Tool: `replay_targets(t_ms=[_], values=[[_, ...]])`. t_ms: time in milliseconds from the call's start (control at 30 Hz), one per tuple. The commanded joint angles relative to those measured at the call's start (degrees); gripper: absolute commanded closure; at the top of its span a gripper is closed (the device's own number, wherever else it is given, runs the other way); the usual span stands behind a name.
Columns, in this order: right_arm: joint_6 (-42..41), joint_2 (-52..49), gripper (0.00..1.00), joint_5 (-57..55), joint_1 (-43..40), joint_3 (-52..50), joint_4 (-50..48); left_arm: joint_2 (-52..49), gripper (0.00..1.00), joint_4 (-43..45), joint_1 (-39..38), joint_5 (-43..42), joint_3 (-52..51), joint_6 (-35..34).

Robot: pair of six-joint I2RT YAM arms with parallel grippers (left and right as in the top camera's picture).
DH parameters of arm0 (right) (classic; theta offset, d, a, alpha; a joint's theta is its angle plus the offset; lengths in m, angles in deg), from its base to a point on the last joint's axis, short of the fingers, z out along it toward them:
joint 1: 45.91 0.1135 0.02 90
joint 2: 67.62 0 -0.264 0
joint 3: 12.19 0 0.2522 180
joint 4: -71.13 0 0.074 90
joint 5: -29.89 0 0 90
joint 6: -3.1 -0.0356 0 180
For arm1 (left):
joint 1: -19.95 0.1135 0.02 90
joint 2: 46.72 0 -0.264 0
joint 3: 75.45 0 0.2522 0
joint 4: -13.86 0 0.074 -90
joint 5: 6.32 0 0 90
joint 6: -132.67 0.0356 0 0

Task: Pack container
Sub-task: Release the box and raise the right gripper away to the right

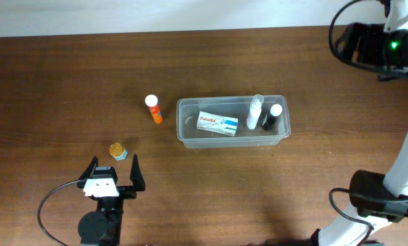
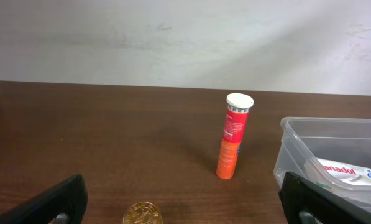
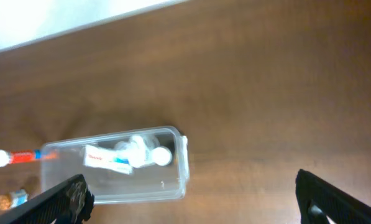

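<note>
Overhead view first: the container point(image 1: 221, 142) sits just to the 3 o'clock side of the table's middle, long side running left to right, with no lid to be seen. From where I stand the packing looks partly done. Three things are already inside: a white Panadol box point(image 1: 217, 124) lying flat toward the 9 o'clock end, and a white bottle point(image 1: 255, 112) and a black bottle with a white cap point(image 1: 272, 117) side by side at the 3 o'clock end.

Two things remain out on the wood. An orange tube with a white cap point(image 1: 154, 109) stands on end just beside the tub, at its 9 o'clock. A small gold-topped jar point(image 1: 117, 151) sits farther off, at about 8 o'clock from the tub.

The left gripper point(image 1: 114, 164) is at 7 o'clock, held above the table, jaws spread wide with nothing between them. The jar is right at its 12 o'clock, just beyond the fingertips, and its own camera shows the jar low in the middle and the tube behind it. I'd guess the jar is next in line.

The right gripper point(image 3: 190, 180) is also spread open and empty. Its arm is up at the 2 o'clock corner, and its camera looks down on the tub from well above.

So I'd say three are in and two are left to go, and nothing is being carried.
</note>
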Motion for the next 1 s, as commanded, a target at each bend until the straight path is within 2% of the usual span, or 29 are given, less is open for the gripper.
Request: replay_targets(t_ms=[0, 300, 967], values=[[-0.3, -0.3, 0.02, -3.8, -2.8, -8.0, 0.1, 0.4, 0.01, -0.1, 0.3, 0.6, -0.2, 0.9], [-0.4, -0.3, 0.02, -5.9, -9.0, -16.9, -0.5, 0.4, 0.00, -0.1, 0.3, 0.6, -0.2, 0.9], [-0.4, -0.4, 0.02, -5.9, -9.9, -17.4, -0.5, 0.4, 0.01, -0.1, 0.3, 0.6, -0.2, 0.9]])
